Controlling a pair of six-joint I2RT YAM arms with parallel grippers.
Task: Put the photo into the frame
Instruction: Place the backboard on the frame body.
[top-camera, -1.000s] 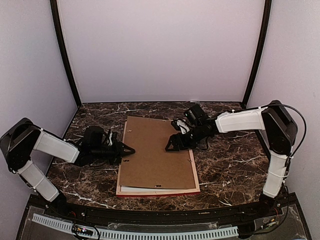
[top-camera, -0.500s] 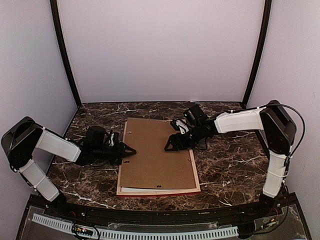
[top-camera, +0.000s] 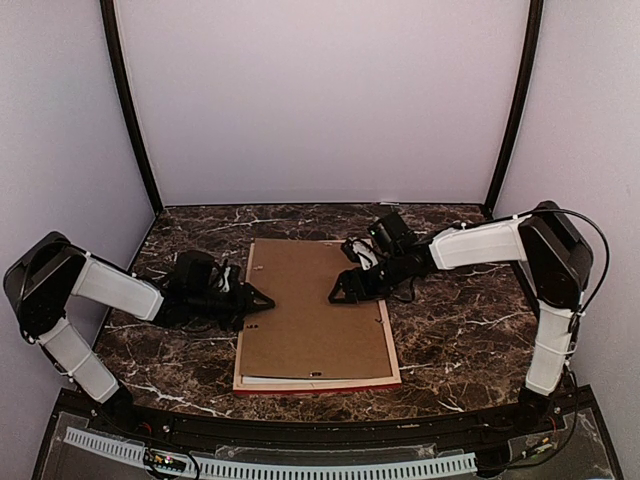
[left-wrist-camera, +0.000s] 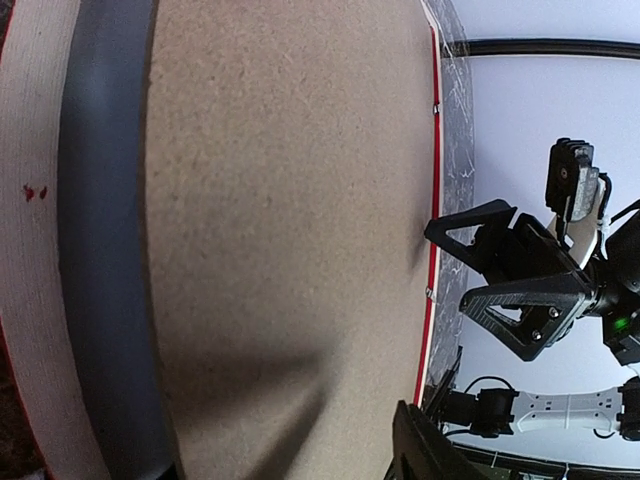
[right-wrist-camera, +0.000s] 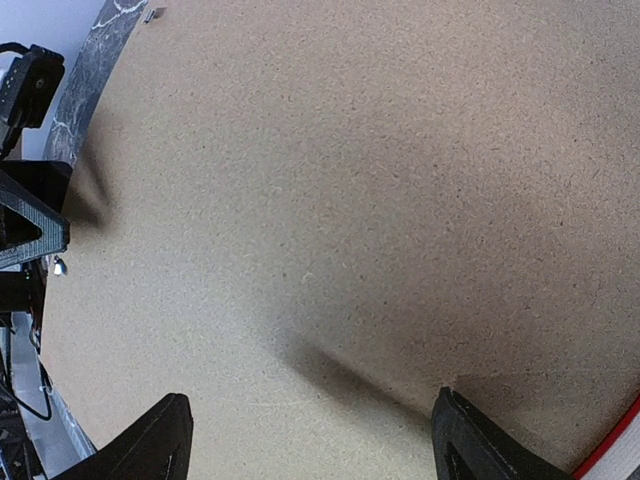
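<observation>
The frame (top-camera: 330, 388) lies face down mid-table, with its red edge showing at the near and right sides. A brown backing board (top-camera: 315, 310) covers it. A white sheet edge (top-camera: 270, 379) peeks out at the near left; the photo itself is hidden. My left gripper (top-camera: 262, 300) is at the board's left edge, rolled on its side. Only one finger (left-wrist-camera: 425, 450) shows over the board (left-wrist-camera: 290, 220), well off centre. My right gripper (top-camera: 338, 293) hovers open just over the board's right half (right-wrist-camera: 350, 200), its fingers wide apart and empty.
The table is dark marble (top-camera: 460, 330), with white walls close on three sides and black posts at the back corners. The frame's pale rail (left-wrist-camera: 30, 250) and red far edge (left-wrist-camera: 433, 250) show in the left wrist view, and the right gripper (left-wrist-camera: 520, 290) shows beyond them.
My left gripper has opened somewhat wider. The board's far left corner has shifted a little. My right gripper has barely moved.
</observation>
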